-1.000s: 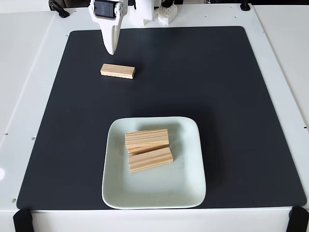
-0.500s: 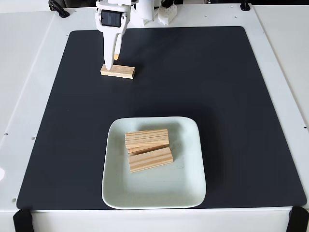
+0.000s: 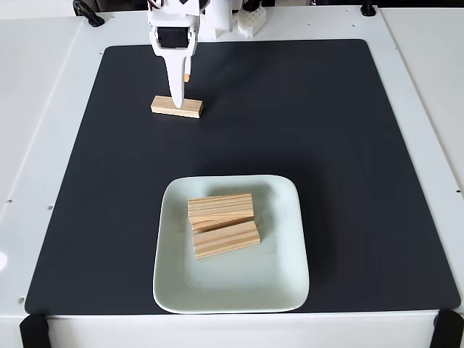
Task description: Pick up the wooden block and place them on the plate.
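Note:
One wooden block (image 3: 190,109) lies flat on the black mat at the upper left of the fixed view. My white gripper (image 3: 181,91) reaches down from the top edge. Its long white finger (image 3: 175,87) ends over the block's middle, and an orange-tipped finger (image 3: 187,75) stands a little apart behind it, so the jaws look open with nothing held. The pale mint-green plate (image 3: 283,275) sits at the mat's lower centre. It holds three more wooden blocks: one (image 3: 220,207) on top, one (image 3: 226,239) nearer the front, and a third (image 3: 217,225) mostly hidden between them.
The black mat (image 3: 326,130) covers most of a white table (image 3: 43,109). The arm's white base (image 3: 217,18) stands at the top edge, with a black cable (image 3: 87,13) to its left. Black clamps hold the mat's front corners (image 3: 32,330).
The gripper has come forward from the mat's far edge and swung slightly right, and its tip now sits over the lone block. The blocks and plate have not moved.

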Motion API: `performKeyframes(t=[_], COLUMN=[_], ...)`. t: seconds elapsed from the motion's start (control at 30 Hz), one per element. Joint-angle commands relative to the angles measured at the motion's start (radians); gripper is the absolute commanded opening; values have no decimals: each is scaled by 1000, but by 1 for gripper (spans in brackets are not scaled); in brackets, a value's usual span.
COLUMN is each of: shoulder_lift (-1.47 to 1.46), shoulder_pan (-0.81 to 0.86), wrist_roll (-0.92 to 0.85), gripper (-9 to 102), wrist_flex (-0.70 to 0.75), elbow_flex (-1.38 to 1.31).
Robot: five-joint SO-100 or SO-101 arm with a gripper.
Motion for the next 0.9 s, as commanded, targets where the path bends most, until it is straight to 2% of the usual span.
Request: performKeyframes(t=[0.0,0.87], shoulder_lift=[-17,-209], shoulder_pan=[3,2], wrist_roll=[5,5], gripper=[34,34], wrist_flex=[8,-2], elbow_flex=[-55,-155])
